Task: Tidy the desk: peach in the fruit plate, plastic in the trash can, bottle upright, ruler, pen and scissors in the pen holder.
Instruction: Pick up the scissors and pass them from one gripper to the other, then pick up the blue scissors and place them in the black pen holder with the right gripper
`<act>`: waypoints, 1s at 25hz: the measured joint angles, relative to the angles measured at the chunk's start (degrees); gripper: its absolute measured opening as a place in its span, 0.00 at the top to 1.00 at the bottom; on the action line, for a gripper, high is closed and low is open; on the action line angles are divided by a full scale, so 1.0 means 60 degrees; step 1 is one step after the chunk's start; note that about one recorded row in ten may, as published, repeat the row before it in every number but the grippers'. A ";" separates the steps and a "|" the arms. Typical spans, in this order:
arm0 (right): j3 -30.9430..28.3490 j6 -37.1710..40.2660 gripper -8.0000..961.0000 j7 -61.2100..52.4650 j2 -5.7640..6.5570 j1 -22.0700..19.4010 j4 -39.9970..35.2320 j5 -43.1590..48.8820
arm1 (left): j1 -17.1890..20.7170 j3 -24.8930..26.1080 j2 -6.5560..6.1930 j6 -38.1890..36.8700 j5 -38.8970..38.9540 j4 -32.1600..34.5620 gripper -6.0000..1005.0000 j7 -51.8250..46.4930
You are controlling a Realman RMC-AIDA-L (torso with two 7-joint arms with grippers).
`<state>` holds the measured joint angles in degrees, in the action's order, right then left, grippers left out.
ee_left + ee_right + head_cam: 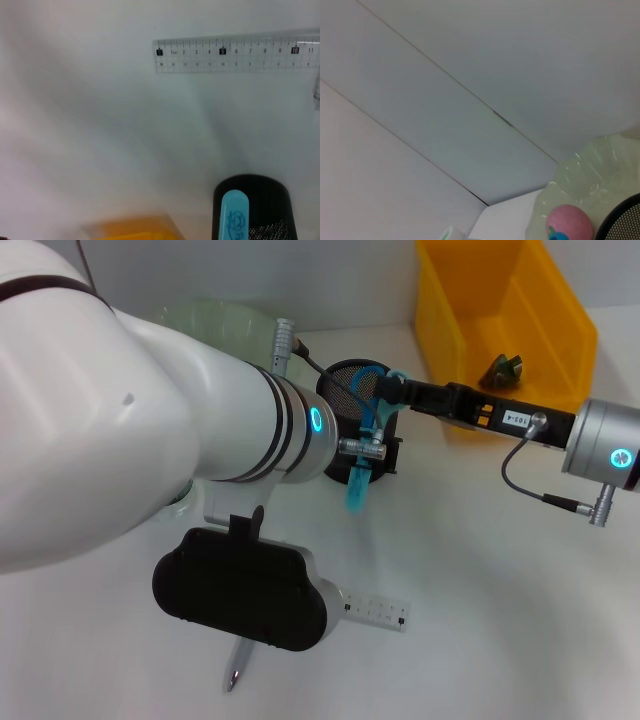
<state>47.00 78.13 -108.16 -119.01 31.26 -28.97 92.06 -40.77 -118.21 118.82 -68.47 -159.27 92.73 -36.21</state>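
Observation:
My right gripper (pixel 392 390) reaches in from the right and is closing on the handles of the light-blue scissors (pixel 362 455), which hang tilted over the front of the black mesh pen holder (pixel 340 380). The scissors' rounded end (pixel 234 215) overlaps the pen holder (pixel 267 210) in the left wrist view. A clear ruler (pixel 378 611) (pixel 235 52) and a pen (pixel 237 665) lie flat on the table. In the fruit plate (pixel 590 175) sits the pink peach (pixel 569 223). Dark crumpled plastic (pixel 503 370) lies inside the yellow trash can (pixel 560 310). The bottle is hidden.
My left arm fills the left of the head view, with the black body of the left wrist camera above the ruler and pen. It hides most of the fruit plate (pixel 215 315). The white wall runs close behind the plate and trash can.

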 joint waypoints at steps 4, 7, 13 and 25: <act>0.0001 -0.0173 0.74 -0.0018 -0.0012 0.0188 0.0026 0.0401 | -0.0023 0.0000 0.0000 -0.0002 0.0014 0.0000 0.73 0.0000; -0.0035 -0.0176 0.81 0.0273 -0.0036 0.0173 0.0034 0.0341 | -0.0051 0.0001 0.0004 0.0005 0.0011 0.0001 0.73 -0.0001; -0.0024 -0.0086 0.84 0.0625 -0.0054 -0.0100 0.0057 -0.0271 | -0.0060 0.0001 0.0015 0.0050 0.0261 0.0049 0.73 -0.0082; -0.0013 0.0166 0.85 0.0639 -0.0057 -0.0358 0.0086 -0.0618 | 0.0098 -0.0141 0.0002 0.0438 0.0855 0.0161 0.70 -0.0415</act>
<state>46.92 79.12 -104.32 -119.36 29.11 -28.46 88.35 -40.18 -119.05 118.84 -65.84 -154.14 93.69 -38.70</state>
